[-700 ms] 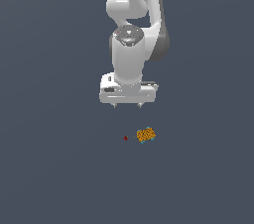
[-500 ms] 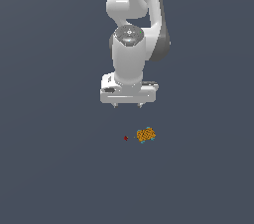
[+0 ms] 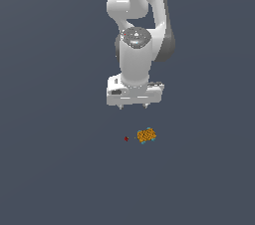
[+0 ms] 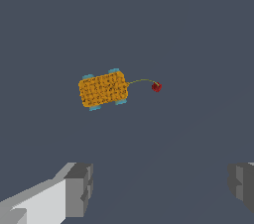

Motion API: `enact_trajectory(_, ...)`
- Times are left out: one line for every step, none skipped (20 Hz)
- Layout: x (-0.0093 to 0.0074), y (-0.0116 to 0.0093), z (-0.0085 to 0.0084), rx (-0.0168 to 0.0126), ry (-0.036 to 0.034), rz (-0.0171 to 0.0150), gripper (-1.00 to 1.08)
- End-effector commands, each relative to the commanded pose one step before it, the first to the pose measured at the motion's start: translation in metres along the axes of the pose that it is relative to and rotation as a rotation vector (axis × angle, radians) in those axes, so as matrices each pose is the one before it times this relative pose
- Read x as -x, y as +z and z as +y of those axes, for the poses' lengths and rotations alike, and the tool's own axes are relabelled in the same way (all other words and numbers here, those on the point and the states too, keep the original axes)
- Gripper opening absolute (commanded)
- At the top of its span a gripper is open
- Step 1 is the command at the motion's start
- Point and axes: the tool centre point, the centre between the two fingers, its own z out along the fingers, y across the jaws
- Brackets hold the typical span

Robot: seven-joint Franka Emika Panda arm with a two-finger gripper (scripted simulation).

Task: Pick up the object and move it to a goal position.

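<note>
The object (image 3: 146, 135) is a tiny orange block with dark speckles and teal-blue bits at its edges, lying on the dark grey floor. A thin cord runs from it to a small red ball (image 3: 126, 139) on the exterior view's left. It shows larger in the wrist view (image 4: 103, 89), with the red ball (image 4: 157, 87) beside it. My gripper (image 3: 133, 106) hangs above the object, slightly to the exterior view's left, apart from it. Its jaws stand wide open and empty; two grey fingertips show in the wrist view.
The white arm (image 3: 142, 25) rises from the gripper toward the top of the exterior view. The flat dark grey floor (image 3: 55, 169) surrounds the object.
The arm's wrist has turned slightly and the gripper has shifted a little. The object and red ball have not moved.
</note>
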Motion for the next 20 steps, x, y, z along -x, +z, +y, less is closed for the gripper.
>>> enact_trajectory(-0.00026,0.00016,0.00062,0.00019,0.00513,0.00013,1.0)
enact_trajectory(-0.00029,0.00035,-0.00004,-0.00012,0.00507,-0.00008,1.0)
enact_trajectory(-0.00039,0.00049,-0.0002,-0.00031,0.00639,-0.00012,1.0)
enact_trajectory(-0.00047,0.00061,-0.00031,-0.00042,0.00771,-0.00015,1.0)
enact_trajectory(-0.00054,0.00071,-0.00031,-0.00045,0.0091,-0.00017,1.0)
enact_trajectory(-0.00061,0.00079,-0.00029,-0.00042,0.01044,-0.00019,1.0)
enact_trajectory(-0.00068,0.00087,-0.00026,-0.0004,0.01181,-0.00021,1.0)
enact_trajectory(-0.00075,0.00096,-0.00027,-0.0004,0.01309,-0.00023,1.0)
enact_trajectory(-0.00081,0.00105,-0.00031,-0.00042,0.01433,-0.00026,1.0)
enact_trajectory(-0.00088,0.00116,-0.00038,-0.00047,0.01562,-0.00029,1.0)
enact_trajectory(-0.00094,0.00127,-0.00045,-0.00051,0.01692,-0.00032,1.0)
enact_trajectory(-0.001,0.00137,-0.00051,-0.00052,0.01821,-0.00035,1.0)
enact_trajectory(-0.00106,0.00147,-0.00054,-0.00051,0.01955,-0.00037,1.0)
enact_trajectory(-0.00111,0.00158,-0.0006,-0.0005,0.02086,-0.0004,1.0)
enact_trajectory(-0.00116,0.00168,-0.00066,-0.00049,0.02216,-0.00042,1.0)
enact_trajectory(-0.00121,0.00179,-0.00073,-0.00048,0.02349,-0.00044,1.0)
enact_trajectory(-0.00125,0.0019,-0.0008,-0.00046,0.02482,-0.00046,1.0)
enact_trajectory(-0.00129,0.00201,-0.00088,-0.00042,0.02614,-0.00048,1.0)
enact_trajectory(-0.00128,0.00207,-0.00093,-0.00037,0.02674,-0.00048,1.0)
enact_trajectory(-0.00125,0.00208,-0.00097,-0.00032,0.02671,-0.00046,1.0)
